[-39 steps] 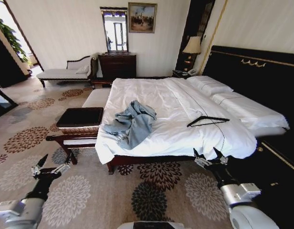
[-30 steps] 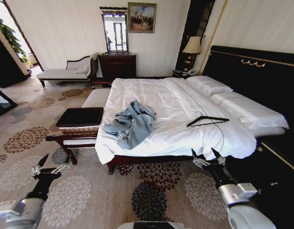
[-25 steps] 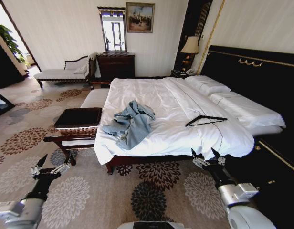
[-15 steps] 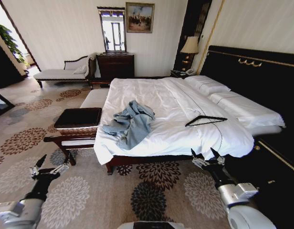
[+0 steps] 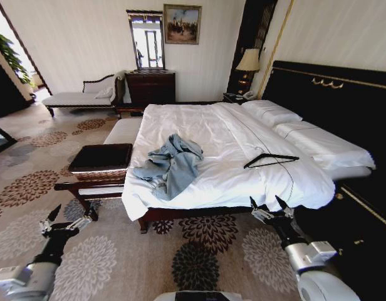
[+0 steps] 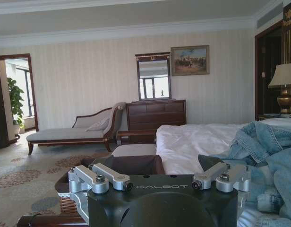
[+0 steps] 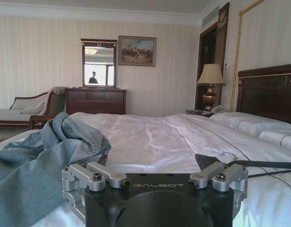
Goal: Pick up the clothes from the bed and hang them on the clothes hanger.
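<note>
Both grippers (image 5: pixel 68 220) (image 5: pixel 269 208) spread, seemingly short of bed (image 5: pixel 218 135).

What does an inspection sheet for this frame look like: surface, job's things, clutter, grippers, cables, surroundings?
Surface: bed, white sheets, two pillows by the black headboard.
Job's things: denim jacket crumpled near the bed's foot-side edge; black clothes hanger lying flat on the sheet, apart from the jacket.
Clutter: dark tray on a bench beside the bed.
Grippers: left gripper open, high over the carpet; right gripper open, just short of the bed edge; both hold nothing.
Cables: nothing seen.
Surroundings: chaise lounge, dresser with mirror, lamp, patterned carpet.
</note>
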Robot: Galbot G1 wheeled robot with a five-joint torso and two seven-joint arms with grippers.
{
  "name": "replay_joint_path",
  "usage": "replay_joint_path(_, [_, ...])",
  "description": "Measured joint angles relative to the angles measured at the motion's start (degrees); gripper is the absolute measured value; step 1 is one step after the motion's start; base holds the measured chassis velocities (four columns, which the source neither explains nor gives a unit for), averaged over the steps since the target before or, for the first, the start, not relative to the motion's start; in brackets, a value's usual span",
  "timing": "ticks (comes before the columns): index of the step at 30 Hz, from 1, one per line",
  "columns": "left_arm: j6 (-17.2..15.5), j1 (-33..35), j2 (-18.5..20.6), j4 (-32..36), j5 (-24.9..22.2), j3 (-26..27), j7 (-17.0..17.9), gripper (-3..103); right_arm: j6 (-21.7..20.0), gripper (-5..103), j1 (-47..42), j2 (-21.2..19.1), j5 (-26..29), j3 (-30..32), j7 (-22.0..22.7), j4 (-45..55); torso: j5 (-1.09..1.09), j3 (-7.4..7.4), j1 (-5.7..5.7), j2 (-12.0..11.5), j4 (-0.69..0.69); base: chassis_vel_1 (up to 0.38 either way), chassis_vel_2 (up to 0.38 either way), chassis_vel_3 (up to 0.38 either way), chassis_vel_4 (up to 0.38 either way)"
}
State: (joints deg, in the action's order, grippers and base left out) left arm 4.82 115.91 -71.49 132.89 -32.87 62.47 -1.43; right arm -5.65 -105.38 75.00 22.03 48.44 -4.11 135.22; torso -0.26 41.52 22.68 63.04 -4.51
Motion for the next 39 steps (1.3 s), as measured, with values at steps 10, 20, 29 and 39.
replay_joint_path(10, [0.18,0.12,-0.2,-0.09,-0.16,0.0,0.0,100,-0.04,100,-0.09,0.88,-1.63,-1.32,-0.2,-0.21,0.0,0.01,0.02,-0.01,0.0,-0.159,0.132,0.154,-0.127])
replay_joint_path(20, [0.32,0.21,-0.19,-0.1,-0.44,0.02,-0.01,100,-0.04,100,-0.06,0.9,-2.09,-1.45,0.12,-0.26,0.0,0.0,0.01,-0.01,0.0,-0.124,0.1,0.117,-0.103])
replay_joint_path(29, [0.32,0.22,-0.29,-0.23,-0.44,-0.31,-0.01,100,-0.13,100,-0.08,0.74,-2.05,-1.47,0.62,-0.25,0.0,0.0,0.0,0.0,0.0,-0.112,0.116,0.106,-0.106])
replay_joint_path(39, [0.27,0.07,-0.27,-0.7,-0.77,-0.39,0.0,100,-0.37,100,-0.06,0.7,-2.01,-1.76,0.65,-0.16,0.0,0.0,0.01,0.0,0.0,-0.123,0.123,0.126,-0.131])
